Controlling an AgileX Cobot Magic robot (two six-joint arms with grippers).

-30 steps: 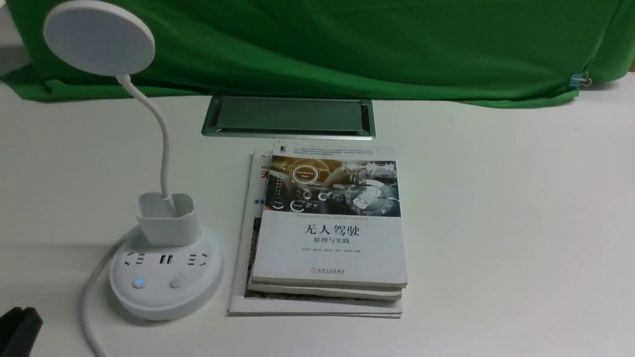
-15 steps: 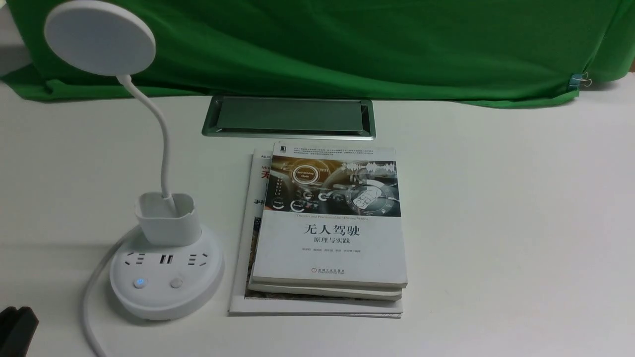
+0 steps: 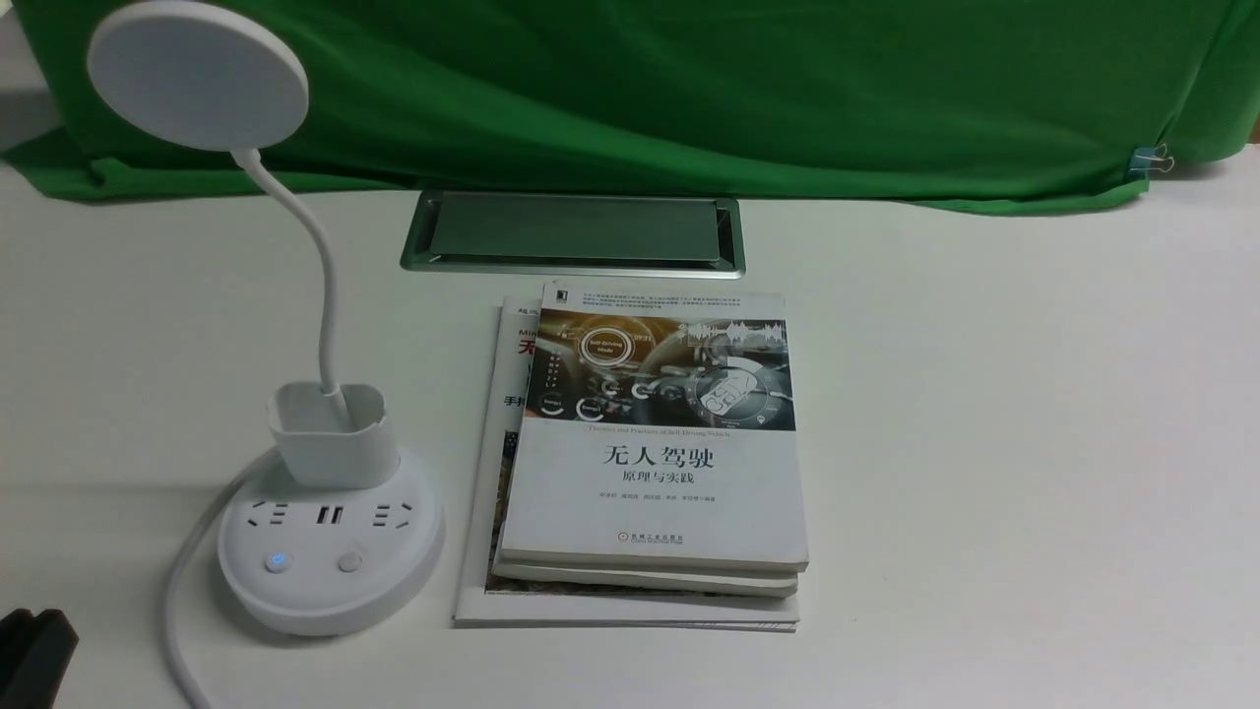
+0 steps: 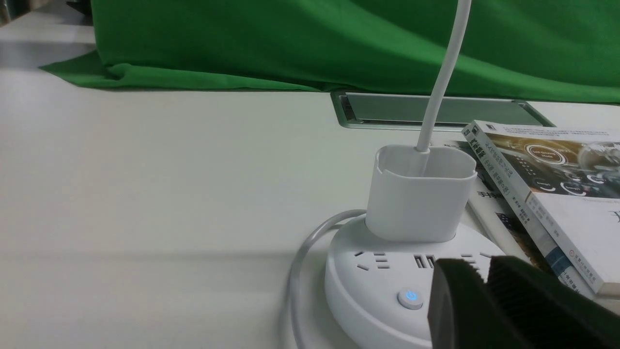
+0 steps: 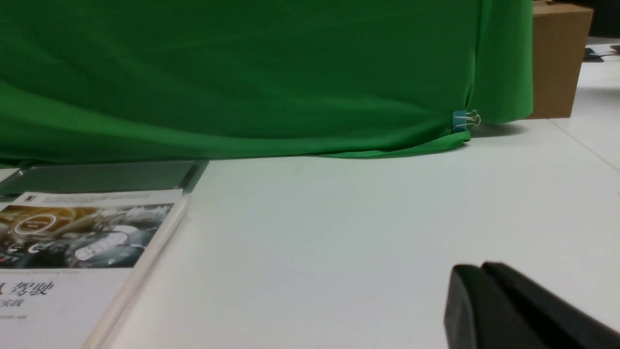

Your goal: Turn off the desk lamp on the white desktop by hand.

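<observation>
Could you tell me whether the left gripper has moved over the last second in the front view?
Yes. The left gripper has slid back toward the frame's bottom-left corner, away from the desk lamp, which has stayed put. Less of it shows now.

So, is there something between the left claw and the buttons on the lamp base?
Nothing visible. The left claw sits just before the desk lamp; the books lie beside it, out of the path.

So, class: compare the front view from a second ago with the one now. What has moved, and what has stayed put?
Only the left gripper moved: it slid back slightly toward the lower left corner of the front view, away from the desk lamp. Nothing was grasped or released. The lamp, its lit blue button and the stack of books stayed where they were.
</observation>
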